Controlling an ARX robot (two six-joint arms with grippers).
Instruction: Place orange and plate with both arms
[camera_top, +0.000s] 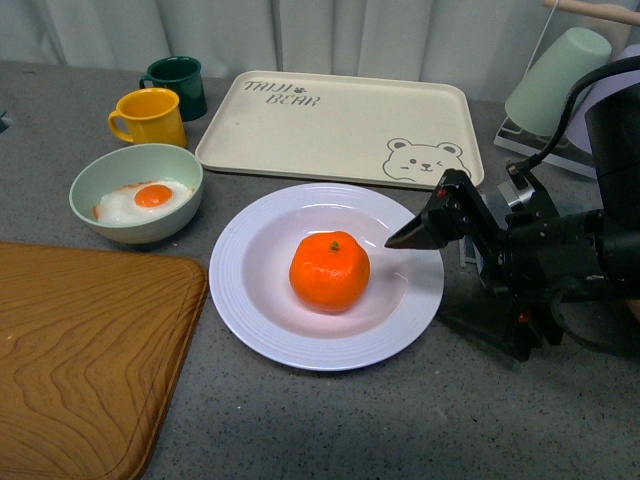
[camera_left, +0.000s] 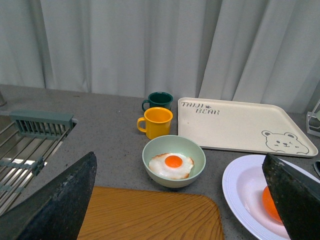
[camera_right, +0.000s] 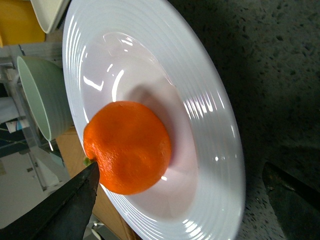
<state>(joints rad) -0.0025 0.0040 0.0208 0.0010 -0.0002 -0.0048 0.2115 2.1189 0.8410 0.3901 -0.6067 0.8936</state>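
The orange (camera_top: 330, 270) lies in the middle of the white ridged plate (camera_top: 250, 310) on the grey counter. My right gripper (camera_top: 425, 250) is open and low at the plate's right rim. In the right wrist view one fingertip (camera_right: 75, 205) is beside the orange (camera_right: 127, 147) over the plate (camera_right: 210, 100), and the other is outside the rim over the counter. My left gripper (camera_left: 175, 220) is open and empty above the wooden board. Its view shows the plate (camera_left: 240, 185) and part of the orange (camera_left: 270, 202) to one side. The left arm is out of the front view.
A green bowl with a fried egg (camera_top: 135, 195), a yellow mug (camera_top: 150, 117) and a dark green mug (camera_top: 178, 85) stand at the back left. The beige bear tray (camera_top: 340, 125) lies behind the plate. The wooden board (camera_top: 80, 350) is front left. A pale green cup (camera_top: 555, 75) stands back right.
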